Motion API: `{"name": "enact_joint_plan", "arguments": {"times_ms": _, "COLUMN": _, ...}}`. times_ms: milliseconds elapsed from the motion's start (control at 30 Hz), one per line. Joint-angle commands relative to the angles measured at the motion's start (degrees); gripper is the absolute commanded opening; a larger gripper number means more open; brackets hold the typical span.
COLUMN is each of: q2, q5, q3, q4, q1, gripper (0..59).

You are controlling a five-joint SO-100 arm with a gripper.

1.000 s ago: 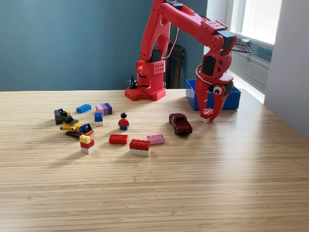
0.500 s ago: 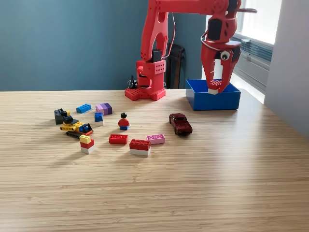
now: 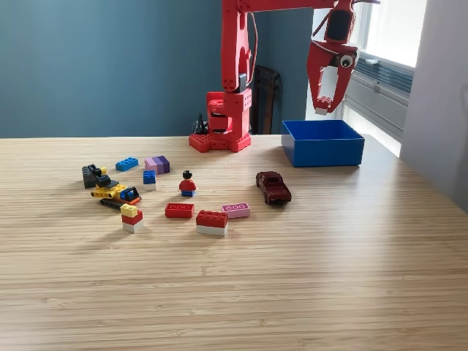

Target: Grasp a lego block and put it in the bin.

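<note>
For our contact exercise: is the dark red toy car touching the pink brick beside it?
Apart. The exterior view shows bare table between the toy car and the pink brick.

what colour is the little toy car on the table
Dark red, almost maroon; the toy car shows in the exterior view.

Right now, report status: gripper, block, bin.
Gripper shut on red-and-white block, raised above the bin. Block not yet dropped. Nothing in the way.
</note>
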Motion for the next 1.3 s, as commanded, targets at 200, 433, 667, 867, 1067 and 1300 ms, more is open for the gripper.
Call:
{"name": "enact_joint_plan", "arguments": {"times_ms": 200, "q2": 4.0, "q5": -5.4, "q3": 2.4, "q4": 1.0, "q1": -0.8, "gripper": 10.2}}
{"name": "enact_joint_plan", "arguments": {"times_ms": 433, "q2": 4.2, "q5": -7.6, "q3": 3.0, "q4": 1.2, "q1": -0.5, "gripper": 32.5}}
{"name": "enact_joint_plan", "arguments": {"times_ms": 667, "q2": 4.2, "q5": -5.1, "q3": -0.6, "q4": 1.1, "q1": 0.4, "gripper": 26.2}}
{"name": "enact_joint_plan", "arguments": {"times_ms": 867, "q2": 3.9, "q5": -0.4, "q3": -7.4, "q4": 0.8, "q1": 8.5, "gripper": 20.3}}
{"name": "enact_joint_plan", "arguments": {"times_ms": 1067, "q2": 3.8, "q5": 0.7, "q3": -9.1, "q4": -1.9, "q1": 19.1, "gripper": 22.2}}
{"name": "enact_joint_plan", "arguments": {"times_ms": 1300, "q2": 3.8, "q5": -2.8, "q3": -7.7, "q4": -2.0, "q1": 28.1, "gripper": 24.5}}
